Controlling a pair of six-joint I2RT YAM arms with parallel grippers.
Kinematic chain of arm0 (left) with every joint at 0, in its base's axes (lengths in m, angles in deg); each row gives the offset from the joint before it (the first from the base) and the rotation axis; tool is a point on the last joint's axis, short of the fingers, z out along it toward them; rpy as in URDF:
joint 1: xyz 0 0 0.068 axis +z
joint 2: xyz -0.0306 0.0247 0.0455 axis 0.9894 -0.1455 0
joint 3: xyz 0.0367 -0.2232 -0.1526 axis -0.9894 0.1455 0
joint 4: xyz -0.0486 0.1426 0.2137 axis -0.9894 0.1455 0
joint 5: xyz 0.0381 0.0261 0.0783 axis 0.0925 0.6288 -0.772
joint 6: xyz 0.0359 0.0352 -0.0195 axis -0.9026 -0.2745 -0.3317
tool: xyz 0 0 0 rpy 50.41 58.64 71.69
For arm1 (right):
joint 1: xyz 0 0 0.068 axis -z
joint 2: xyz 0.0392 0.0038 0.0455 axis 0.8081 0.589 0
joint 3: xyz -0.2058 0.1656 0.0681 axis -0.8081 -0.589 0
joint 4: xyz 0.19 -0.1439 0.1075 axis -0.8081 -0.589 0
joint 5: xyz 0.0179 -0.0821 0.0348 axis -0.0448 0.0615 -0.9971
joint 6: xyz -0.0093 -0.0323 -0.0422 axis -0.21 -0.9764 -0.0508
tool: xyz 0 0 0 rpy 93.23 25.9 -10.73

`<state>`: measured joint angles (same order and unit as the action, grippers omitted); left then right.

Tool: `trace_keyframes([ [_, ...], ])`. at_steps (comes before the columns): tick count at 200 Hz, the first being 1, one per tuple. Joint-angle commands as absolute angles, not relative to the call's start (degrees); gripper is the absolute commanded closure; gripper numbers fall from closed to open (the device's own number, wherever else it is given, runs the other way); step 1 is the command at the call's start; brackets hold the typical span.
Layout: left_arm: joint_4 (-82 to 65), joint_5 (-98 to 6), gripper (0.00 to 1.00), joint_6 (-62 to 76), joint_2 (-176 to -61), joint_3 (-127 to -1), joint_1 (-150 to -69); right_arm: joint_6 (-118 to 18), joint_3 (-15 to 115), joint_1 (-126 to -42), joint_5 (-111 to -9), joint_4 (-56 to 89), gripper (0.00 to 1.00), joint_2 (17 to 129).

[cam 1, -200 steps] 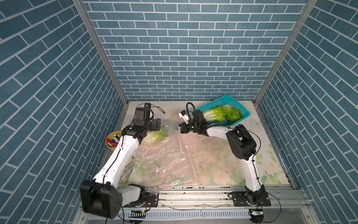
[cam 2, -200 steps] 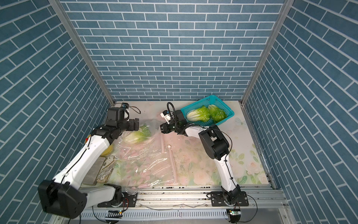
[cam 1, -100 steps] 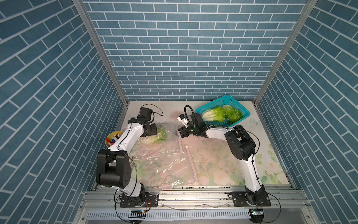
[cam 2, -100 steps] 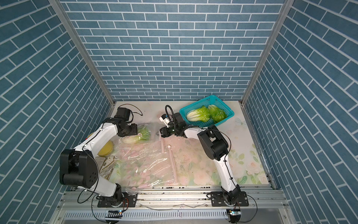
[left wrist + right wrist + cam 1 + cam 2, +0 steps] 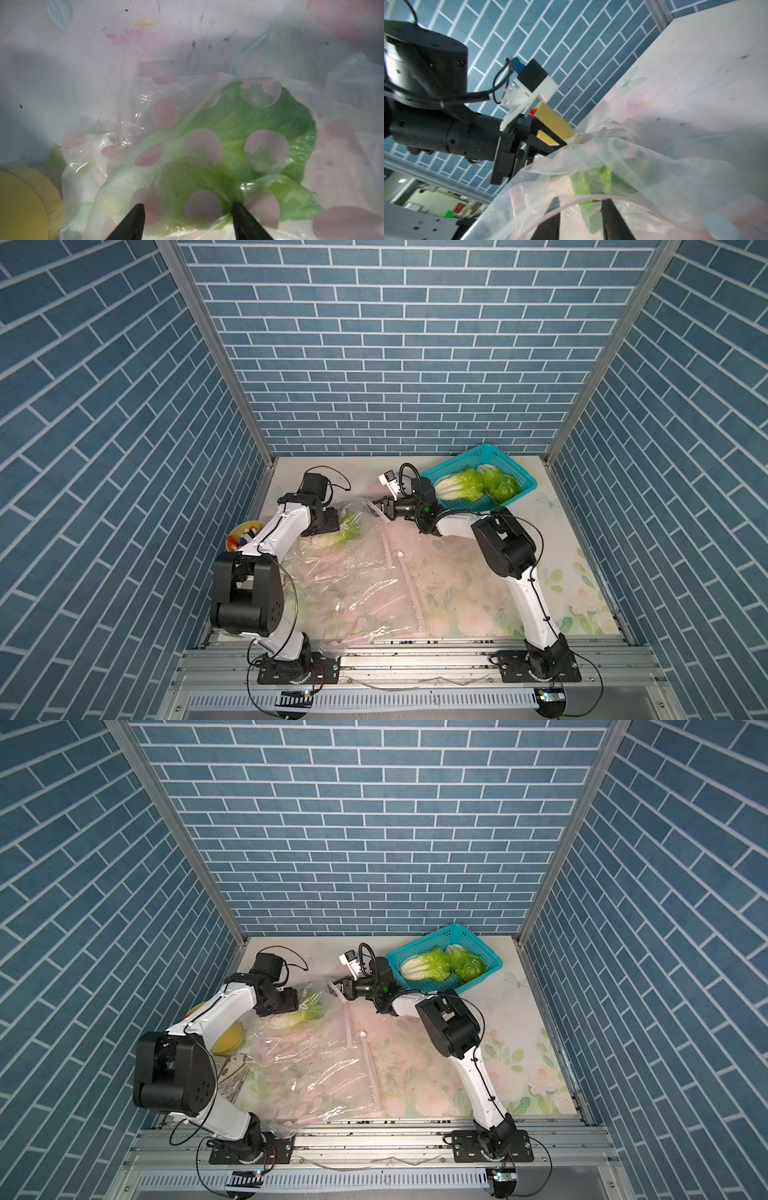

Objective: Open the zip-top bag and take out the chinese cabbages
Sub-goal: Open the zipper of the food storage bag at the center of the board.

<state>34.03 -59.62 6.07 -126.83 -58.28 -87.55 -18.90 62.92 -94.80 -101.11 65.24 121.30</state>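
The left claw [image 5: 187, 204] sat astride the last cabbage [image 5: 234, 124] through the bag [image 5: 353, 589] (grip unclear). The right claw [image 5: 581, 200], jaws apart, was at the bag's mouth, which likely needed widening next.

You see a flowery table [image 5: 478, 605]. On it lie a big clear spotted bag [image 5: 353, 585], a teal basket [image 5: 465, 459] far back, and a yellow bowl [image 5: 230, 1042] at the left edge.

Zip-top bag [image 5: 353, 585]: we see clear film with pink dots, crumpled, its mouth open and raised.
Bagged cabbage [image 5: 338, 533]: on its side inside the bag, white base, green leaves.
Basket cabbages [image 5: 461, 486]: two, side by side in the teal basket [image 5: 486, 450].
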Motion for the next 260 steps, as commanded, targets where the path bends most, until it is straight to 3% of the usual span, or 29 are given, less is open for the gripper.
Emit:
trace_keyframes([
  [1, 34.5, -59.6, 0.31, 6.4, -127.8, -57.2, -87.3, 1.3, 66.7, -95.1, -108.9, 83.7, 0.66, 125.9],
  [19, 34.6, -59.9, 0.31, 6.4, -127.8, -57.1, -87.3, -1.2, 66.2, -95.3, -111.3, 79.8, 0.69, 126.0],
  [38, 34.6, -60.2, 0.31, 6.5, -127.3, -56.9, -87.3, -13.7, 60.0, -95.5, -110.8, 71.0, 0.74, 121.5],
  [64, 34.4, -60.1, 0.31, 6.5, -126.8, -56.7, -87.3, -43.0, 54.1, -97.0, -107.4, 43.4, 0.81, 112.7],
  [89, 33.5, -59.3, 0.31, 7.1, -126.6, -56.4, -87.2, -65.3, 57.2, -99.6, -99.6, 16.1, 0.89, 109.0],
  [116, 32.0, -58.1, 0.31, 7.9, -125.6, -55.8, -87.1, -67.1, 57.2, -99.7, -89.4, 11.0, 0.99, 109.3],
  [161, 32.1, -58.8, 0.24, 7.6, -122.9, -55.8, -86.9, -64.9, 56.3, -99.7, -71.8, 10.6, 1.0, 108.5],
  [185, 32.2, -59.7, 0.19, 7.6, -120.8, -55.6, -86.4, -63.8, 57.1, -99.5, -72.5, 10.0, 1.0, 108.4],
  [206, 33.0, -60.2, 0.16, 7.8, -120.4, -55.8, -85.9, -60.9, 56.3, -99.2, -82.8, 14.5, 0.91, 107.6],
  [221, 33.6, -60.5, 0.16, 8.1, -120.8, -55.9, -85.5, -58.3, 56.0, -98.9, -89.9, 18.3, 0.71, 107.4],
  [230, 33.8, -60.4, 0.16, 8.5, -121.4, -55.9, -85.2, -57.1, 56.3, -98.9, -93.3, 19.9, 0.64, 107.5],
  [260, 33.7, -58.7, 0.19, 8.9, -123.1, -56.6, -84.4, -59.4, 59.2, -99.0, -91.2, 14.3, 0.59, 107.2],
])
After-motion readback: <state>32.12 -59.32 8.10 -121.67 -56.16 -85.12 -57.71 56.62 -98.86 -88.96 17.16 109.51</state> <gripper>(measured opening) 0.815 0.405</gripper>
